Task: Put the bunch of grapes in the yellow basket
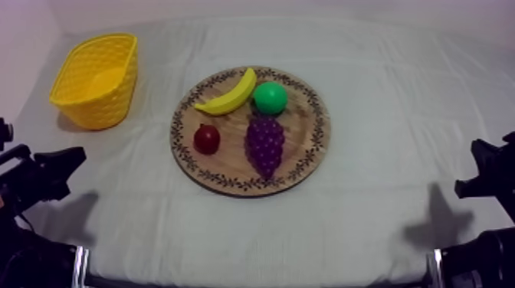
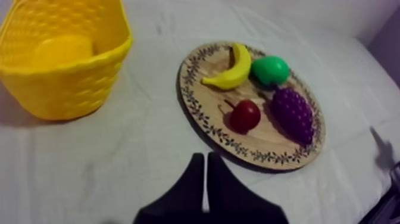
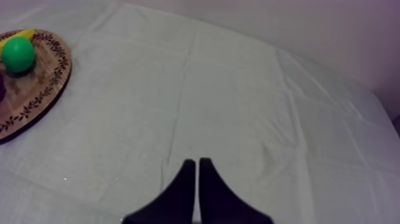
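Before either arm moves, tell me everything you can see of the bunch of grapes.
The bunch of grapes is dark purple with a bumpy, plastic-looking surface, wide at one end and tapering to a point. It lies flat on the wooden board, tip toward the near rim. Its wide end is close to the pear; I cannot tell whether they touch. The small red fruit sits apart, beside it. Nothing grips it.

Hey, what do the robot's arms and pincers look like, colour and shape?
Both arms are black and angular, the left arm and right arm alike. The left pincer and right pincer each have two matte black fingers, broad at the base and tapering to narrow tips. No markings are visible.
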Tool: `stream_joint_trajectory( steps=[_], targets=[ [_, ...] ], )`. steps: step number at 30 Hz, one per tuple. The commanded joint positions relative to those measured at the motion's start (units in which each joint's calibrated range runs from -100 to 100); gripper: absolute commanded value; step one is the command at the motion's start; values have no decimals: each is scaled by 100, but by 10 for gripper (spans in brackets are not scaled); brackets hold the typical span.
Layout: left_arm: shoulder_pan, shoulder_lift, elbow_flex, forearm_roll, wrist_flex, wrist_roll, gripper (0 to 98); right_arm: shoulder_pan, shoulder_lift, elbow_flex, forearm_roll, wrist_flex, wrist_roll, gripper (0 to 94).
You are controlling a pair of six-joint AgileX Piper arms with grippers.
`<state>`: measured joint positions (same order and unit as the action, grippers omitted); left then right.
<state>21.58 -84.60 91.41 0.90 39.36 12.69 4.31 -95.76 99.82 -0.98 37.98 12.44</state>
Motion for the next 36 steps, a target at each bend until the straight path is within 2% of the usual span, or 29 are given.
stream_joint_trajectory(
  steps=[1, 9, 13, 17, 21, 29, 36],
  targets=[
    [11, 581, -594, 143, 259, -523, 0, -2, 0, -4, 3, 0, -1, 3],
    [73, 2157, -2330, 617, 1510, -939, 0, -2, 0, -4, 3, 0, -1, 3],
    [124, 2927, -3056, 851, 2008, -956, 0, -2, 0, -4, 3, 0, -1, 3],
    [252, 3692, -3721, 996, 2367, -782, 0, -2, 0, -4, 3, 0, -1, 3],
    [532, 4521, -4556, 938, 2730, -513, 0, -2, 0, -4, 3, 0, -1, 3],
    [1043, 6089, -6301, 629, 3489, 223, 0, -2, 0, -4, 3, 0, -1, 3],
    [1417, 7180, -7320, 576, 3794, 560, 0, -2, 0, -4, 3, 0, -1, 3]
  ],
)
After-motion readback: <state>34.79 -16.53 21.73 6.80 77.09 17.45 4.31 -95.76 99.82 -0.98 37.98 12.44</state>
